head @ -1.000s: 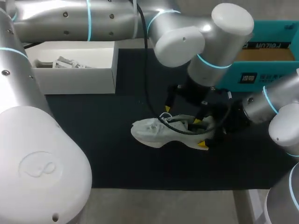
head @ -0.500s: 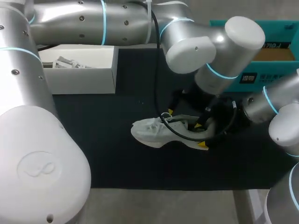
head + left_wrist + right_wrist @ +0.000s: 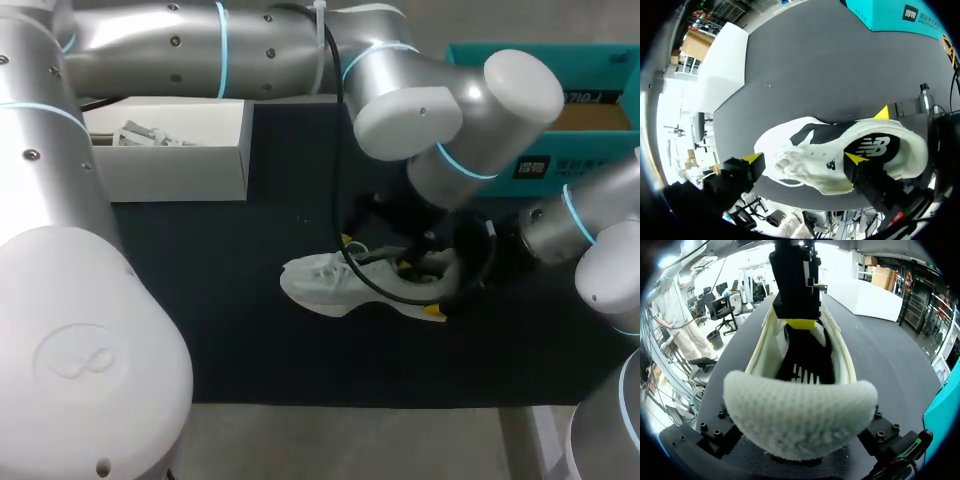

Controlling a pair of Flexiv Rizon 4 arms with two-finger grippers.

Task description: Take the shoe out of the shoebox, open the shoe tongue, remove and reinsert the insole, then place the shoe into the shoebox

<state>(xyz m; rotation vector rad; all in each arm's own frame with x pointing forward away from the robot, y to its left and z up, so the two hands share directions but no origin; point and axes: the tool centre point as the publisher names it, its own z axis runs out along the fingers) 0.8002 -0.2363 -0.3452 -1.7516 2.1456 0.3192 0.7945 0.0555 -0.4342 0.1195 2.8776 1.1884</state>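
A white and grey shoe (image 3: pixel 320 282) stands upright on the black mat, toe to the left. My right gripper (image 3: pixel 442 288) is shut on its heel (image 3: pixel 800 415), one finger on each side; its far yellow tip (image 3: pixel 882 112) shows past the heel in the left wrist view. My left gripper (image 3: pixel 376 254) hangs open over the shoe (image 3: pixel 805 145). One of its fingers (image 3: pixel 799 305) reaches into the shoe's mouth, and the other finger (image 3: pixel 740 175) stands by the laces toward the toe. The insole can be seen inside.
The teal shoebox (image 3: pixel 560 115) stands open at the back right, close behind my right arm. A white box (image 3: pixel 165 165) with grey packing in it sits at the back left. The black mat (image 3: pixel 250 340) covers the table's middle.
My left gripper has shifted a little toward the shoe's toe and lower onto the shoe. The shoe and the right gripper have stayed put.
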